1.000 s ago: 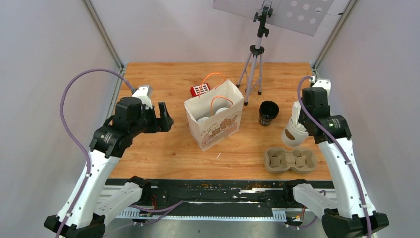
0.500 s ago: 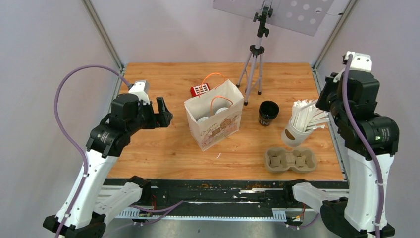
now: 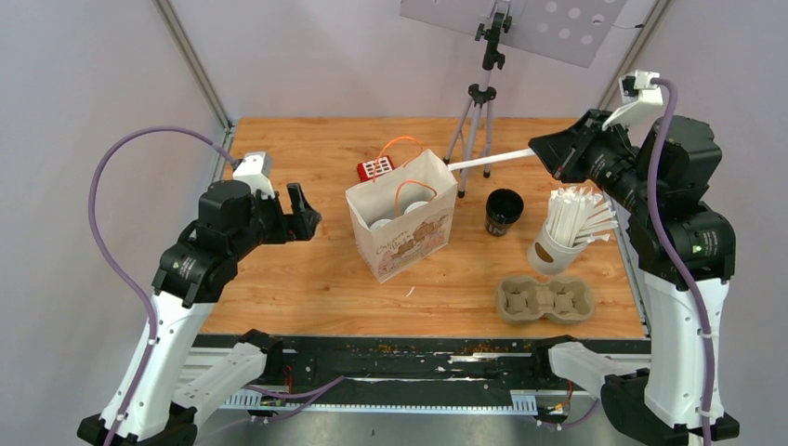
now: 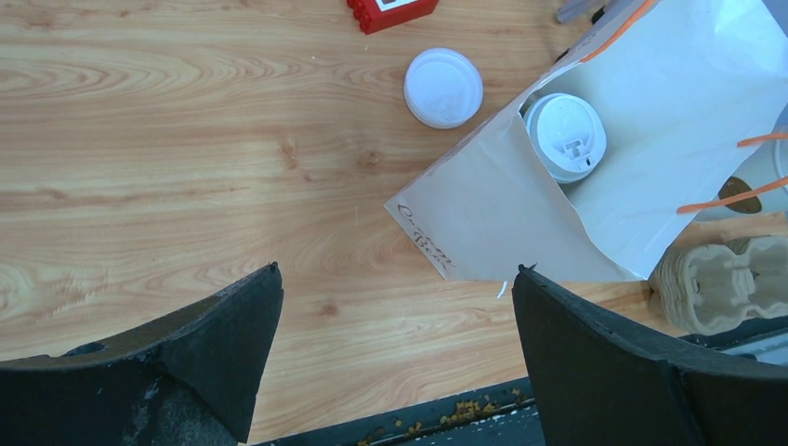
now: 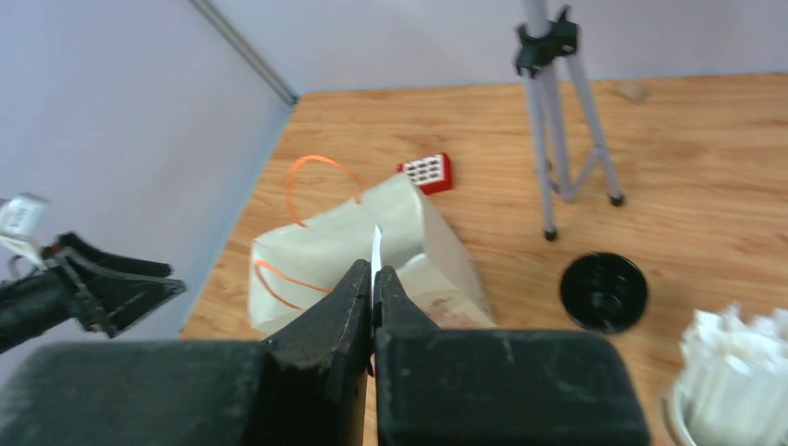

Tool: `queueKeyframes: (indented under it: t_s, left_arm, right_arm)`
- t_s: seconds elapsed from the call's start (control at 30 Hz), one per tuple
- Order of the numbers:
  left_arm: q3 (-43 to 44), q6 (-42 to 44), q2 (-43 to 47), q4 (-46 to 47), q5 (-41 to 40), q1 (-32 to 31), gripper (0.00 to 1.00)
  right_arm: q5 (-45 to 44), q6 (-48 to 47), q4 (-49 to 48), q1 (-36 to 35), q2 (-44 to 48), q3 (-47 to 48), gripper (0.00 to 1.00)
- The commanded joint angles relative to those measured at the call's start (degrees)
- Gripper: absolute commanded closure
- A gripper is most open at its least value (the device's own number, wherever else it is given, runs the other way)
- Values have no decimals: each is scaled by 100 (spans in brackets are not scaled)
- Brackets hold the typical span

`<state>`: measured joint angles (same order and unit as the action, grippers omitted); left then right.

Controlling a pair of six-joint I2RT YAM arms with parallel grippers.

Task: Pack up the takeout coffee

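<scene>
Two takeout coffee cups with white lids (image 3: 381, 224) (image 3: 415, 207) stand inside the open paper bag (image 3: 401, 232); one lidded cup (image 4: 565, 137) shows in the left wrist view. A black cup (image 3: 504, 211) without a lid stands right of the bag, and a loose white lid (image 4: 443, 87) lies on the table behind the bag. My right gripper (image 3: 544, 151) hangs high at the right, shut on a paper-wrapped straw (image 3: 488, 161) whose tip points at the bag's top. In the right wrist view the straw (image 5: 375, 243) sticks out between the jaws of the right gripper (image 5: 373, 271). My left gripper (image 3: 307, 218) (image 4: 398, 271) stands open left of the bag.
A white cup of wrapped straws (image 3: 562, 232) stands at the right, with a cardboard cup tray (image 3: 545, 299) in front of it. A red block (image 3: 375, 168) lies behind the bag. A tripod (image 3: 479, 111) stands at the back centre.
My right arm has risen from the straw cup with one straw and swung its gripper left toward the bag. The left arm has risen slightly.
</scene>
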<state>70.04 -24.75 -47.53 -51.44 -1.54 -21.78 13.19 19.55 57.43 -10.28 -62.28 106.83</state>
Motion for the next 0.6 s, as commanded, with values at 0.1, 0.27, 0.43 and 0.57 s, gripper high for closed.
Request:
queueKeyframes:
  t_s: [0.1, 0.27, 0.43, 0.57]
  left_arm:
    - [119, -56, 183, 50, 40, -10, 0]
    - [84, -124, 280, 32, 101, -11, 0]
    - [110, -109, 340, -34, 81, -10, 0]
    - [87, -138, 370, -12, 62, -11, 0]
  right_arm:
    - [1130, 819, -1648, 15, -53, -451, 98]
    - [1351, 1142, -2185, -147, -227, -956, 98]
    - [1454, 1213, -2075, -349, -678, -1090, 95]
    - [1861, 1358, -2664, -565, -958, -1699, 90]
